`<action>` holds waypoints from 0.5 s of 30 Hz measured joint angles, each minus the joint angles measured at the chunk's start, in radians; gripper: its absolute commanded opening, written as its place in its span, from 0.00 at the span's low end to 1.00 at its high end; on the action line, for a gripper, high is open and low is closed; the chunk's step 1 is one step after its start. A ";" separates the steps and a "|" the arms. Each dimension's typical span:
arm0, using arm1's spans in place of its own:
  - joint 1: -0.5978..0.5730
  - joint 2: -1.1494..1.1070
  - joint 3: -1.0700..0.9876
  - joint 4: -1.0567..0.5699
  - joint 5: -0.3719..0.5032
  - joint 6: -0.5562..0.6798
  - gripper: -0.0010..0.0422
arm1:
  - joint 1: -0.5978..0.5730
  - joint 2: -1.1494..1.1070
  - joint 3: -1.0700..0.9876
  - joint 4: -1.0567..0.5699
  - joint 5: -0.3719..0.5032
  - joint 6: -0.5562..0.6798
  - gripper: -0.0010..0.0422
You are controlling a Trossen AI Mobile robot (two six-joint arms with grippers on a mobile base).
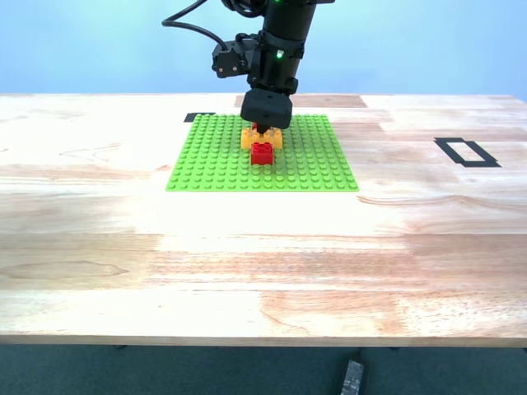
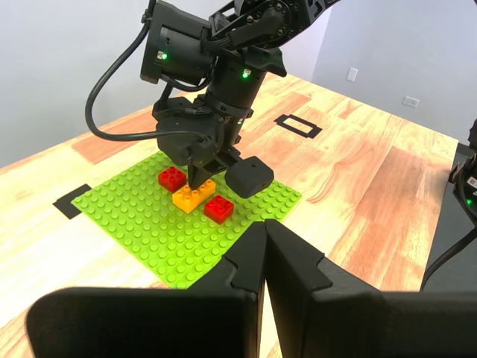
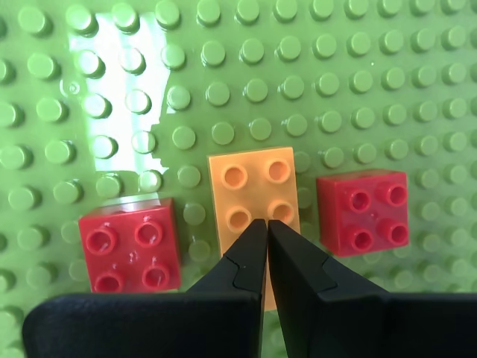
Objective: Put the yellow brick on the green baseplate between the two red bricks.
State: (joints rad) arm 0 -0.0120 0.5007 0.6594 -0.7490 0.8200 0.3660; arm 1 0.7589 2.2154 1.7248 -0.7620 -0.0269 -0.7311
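Apparently closed pincer (image 3: 266, 227) over yellow brick (image 3: 250, 186)

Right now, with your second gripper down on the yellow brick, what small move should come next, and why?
Probably lift my second gripper straight up. The yellow brick already sits on the green baseplate, with one red brick on each side, the other opposite. The jaws look shut, tips over the brick's studs, so a straight rise should avoid nudging it.
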 measured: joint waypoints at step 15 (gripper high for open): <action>0.000 0.000 0.000 0.000 0.000 0.000 0.02 | -0.002 0.015 -0.026 0.035 -0.021 -0.002 0.03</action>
State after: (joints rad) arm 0 -0.0120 0.5003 0.6594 -0.7490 0.8200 0.3664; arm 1 0.7574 2.2303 1.6993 -0.7269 -0.0475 -0.7326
